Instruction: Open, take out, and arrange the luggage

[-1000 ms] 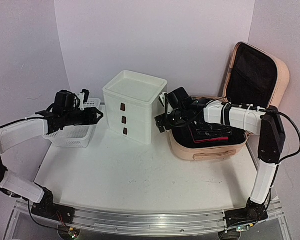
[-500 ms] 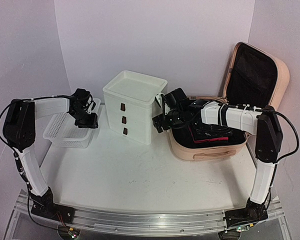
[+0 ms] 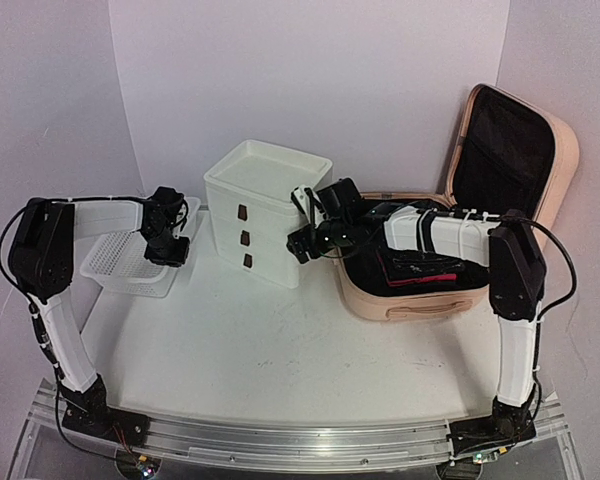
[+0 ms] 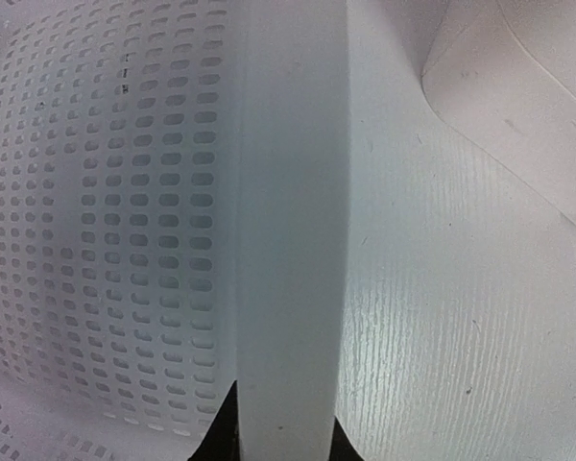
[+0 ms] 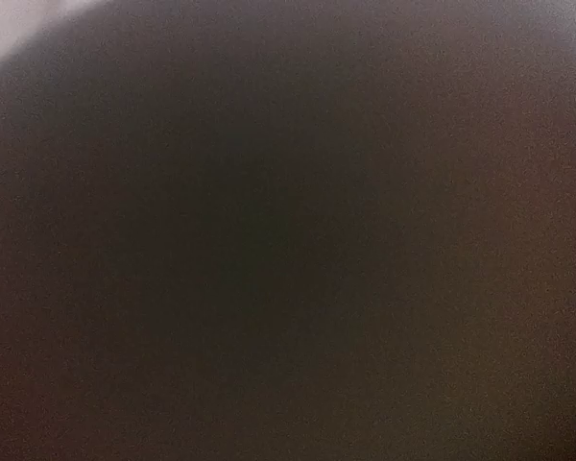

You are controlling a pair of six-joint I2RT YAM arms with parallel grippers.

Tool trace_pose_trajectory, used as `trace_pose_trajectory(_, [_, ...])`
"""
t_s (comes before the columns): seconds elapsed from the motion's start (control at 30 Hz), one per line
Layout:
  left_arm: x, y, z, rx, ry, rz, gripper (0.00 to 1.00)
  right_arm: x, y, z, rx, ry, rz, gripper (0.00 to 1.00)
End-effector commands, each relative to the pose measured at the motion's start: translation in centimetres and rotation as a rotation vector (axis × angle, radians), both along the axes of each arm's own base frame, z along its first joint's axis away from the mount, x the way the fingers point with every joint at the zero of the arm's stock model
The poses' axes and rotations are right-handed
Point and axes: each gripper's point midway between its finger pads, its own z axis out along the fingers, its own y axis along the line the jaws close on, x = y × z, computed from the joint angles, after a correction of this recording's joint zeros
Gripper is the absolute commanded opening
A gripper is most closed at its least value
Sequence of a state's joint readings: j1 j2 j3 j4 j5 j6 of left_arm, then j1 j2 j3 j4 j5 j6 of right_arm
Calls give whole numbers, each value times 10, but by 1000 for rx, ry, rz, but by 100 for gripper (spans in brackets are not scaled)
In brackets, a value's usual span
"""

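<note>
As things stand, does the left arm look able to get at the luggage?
Probably not. The left gripper is clamped on the rim of the white mesh basket at the far left, and the white drawer box stands between it and the open luggage on the right.
</note>
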State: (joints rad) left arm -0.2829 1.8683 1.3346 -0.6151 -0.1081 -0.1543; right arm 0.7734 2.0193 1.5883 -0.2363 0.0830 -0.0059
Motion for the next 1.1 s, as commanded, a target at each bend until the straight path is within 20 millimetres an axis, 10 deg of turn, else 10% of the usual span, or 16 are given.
trace_pose_trajectory(0.0, [-22,-9,21,-94,-20,41,13,19,34,10,96,-53,66,92])
trace_pose_trajectory(0.63, [-141,-60,33,-384,87,121,4,66,107,20,368,15,22,98])
trace_pose_trajectory(0.9, [-181,-82,29,-525,212,73,33,-2,47,62,322,171,-24,98])
trace_pose_trajectory(1.07, [-189,-98,72,-634,151,-76,61,-53,-5,76,287,232,-45,98])
